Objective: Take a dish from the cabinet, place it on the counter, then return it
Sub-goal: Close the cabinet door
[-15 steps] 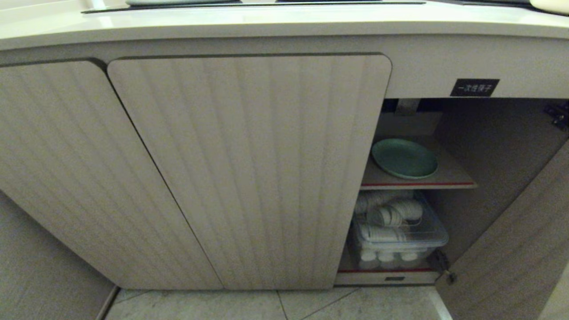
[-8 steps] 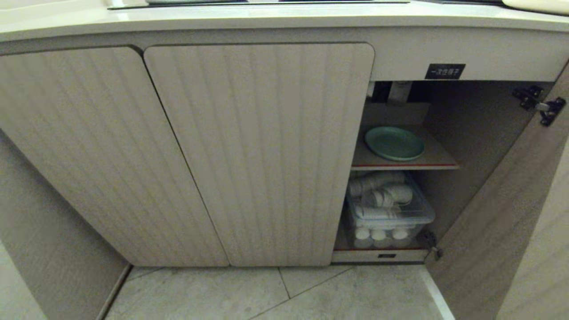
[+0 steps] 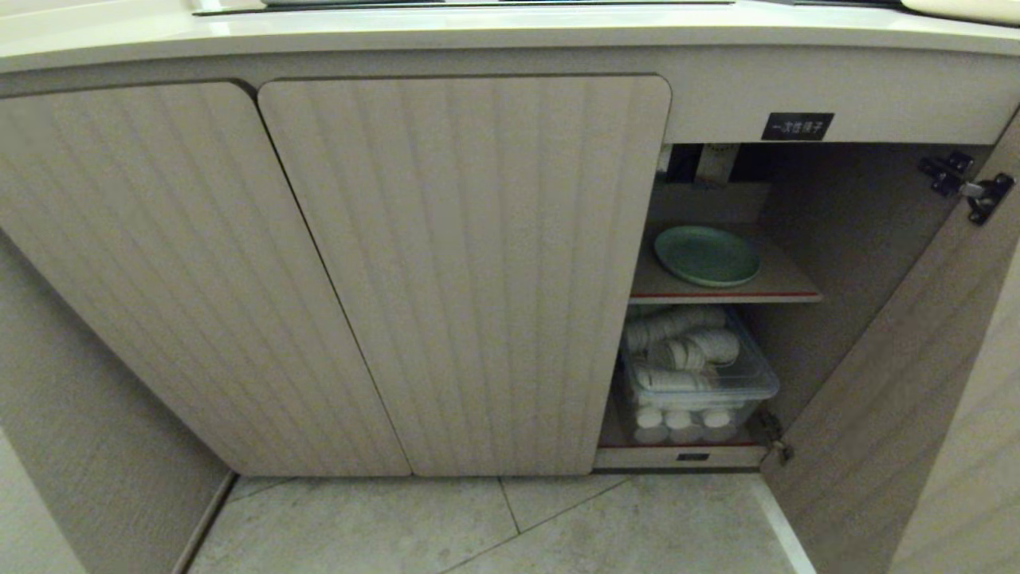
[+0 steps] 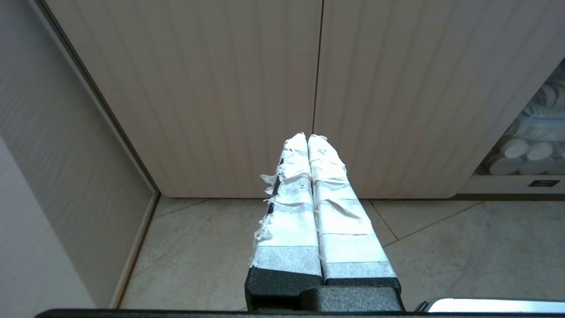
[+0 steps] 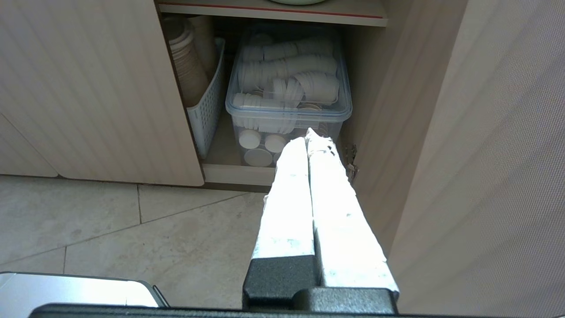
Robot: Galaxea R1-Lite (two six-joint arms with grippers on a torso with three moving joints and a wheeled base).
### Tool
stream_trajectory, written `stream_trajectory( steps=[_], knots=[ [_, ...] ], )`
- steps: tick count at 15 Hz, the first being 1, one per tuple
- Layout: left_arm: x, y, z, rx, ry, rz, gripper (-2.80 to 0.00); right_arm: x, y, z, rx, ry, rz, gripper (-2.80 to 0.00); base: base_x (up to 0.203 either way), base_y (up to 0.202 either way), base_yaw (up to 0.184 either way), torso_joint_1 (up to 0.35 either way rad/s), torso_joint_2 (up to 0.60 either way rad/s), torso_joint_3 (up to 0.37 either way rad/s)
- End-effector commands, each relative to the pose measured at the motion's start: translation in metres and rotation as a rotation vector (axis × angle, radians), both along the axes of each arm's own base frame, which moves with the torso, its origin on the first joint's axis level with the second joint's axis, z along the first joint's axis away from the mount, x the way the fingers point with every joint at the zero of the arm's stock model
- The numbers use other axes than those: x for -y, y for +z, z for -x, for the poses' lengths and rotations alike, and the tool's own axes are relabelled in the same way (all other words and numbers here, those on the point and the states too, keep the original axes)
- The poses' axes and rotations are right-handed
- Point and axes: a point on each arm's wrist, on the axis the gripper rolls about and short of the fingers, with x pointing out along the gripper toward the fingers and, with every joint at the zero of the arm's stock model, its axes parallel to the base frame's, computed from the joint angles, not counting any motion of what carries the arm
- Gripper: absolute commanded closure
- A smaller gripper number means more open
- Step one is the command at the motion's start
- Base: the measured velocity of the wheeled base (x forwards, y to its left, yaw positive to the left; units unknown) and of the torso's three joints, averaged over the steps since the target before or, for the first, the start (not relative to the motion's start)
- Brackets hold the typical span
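The dish [image 3: 706, 255], a pale mint-green plate, lies flat on the upper red-edged shelf of the open cabinet [image 3: 845, 231], under the small black label [image 3: 797, 126]. Above runs the cream counter [image 3: 478, 32]. Neither gripper shows in the head view. My left gripper [image 4: 307, 137] is shut and empty, low over the floor tiles and facing the closed ribbed doors. My right gripper [image 5: 307, 134] is also shut and empty. It points at the cabinet's lower compartment, well below the dish's shelf.
A clear plastic box [image 5: 289, 88] of white cups and lids fills the lower shelf, with a white slotted basket [image 5: 205, 106] of paper cups beside it. The open cabinet door [image 3: 892, 399] stands at the right, its hinge [image 3: 968, 187] near the top. Closed ribbed doors [image 3: 478, 271] lie to the left, above the tiled floor [image 3: 478, 526].
The whole head view shifted early in the second, showing more floor and more of the open door, so the camera moved. The dish stays on its shelf.
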Motion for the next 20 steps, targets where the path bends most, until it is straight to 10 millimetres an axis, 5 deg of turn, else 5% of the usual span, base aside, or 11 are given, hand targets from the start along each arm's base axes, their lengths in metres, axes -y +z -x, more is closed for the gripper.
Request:
stream_trajectory(
  steps=[1, 20],
  knots=[
    [0.0000, 0.0001, 0.0000, 0.002, 0.001, 0.000, 0.00, 0.0000, 0.0000, -0.0001, -0.001, 0.001, 0.001, 0.00, 0.000, 0.000, 0.000, 0.000, 0.00, 0.000],
    [0.0000, 0.0002, 0.0000, 0.002, 0.001, 0.000, 0.00, 0.0000, 0.0000, -0.0001, -0.001, 0.001, 0.001, 0.00, 0.000, 0.000, 0.000, 0.000, 0.00, 0.000]
  ],
)
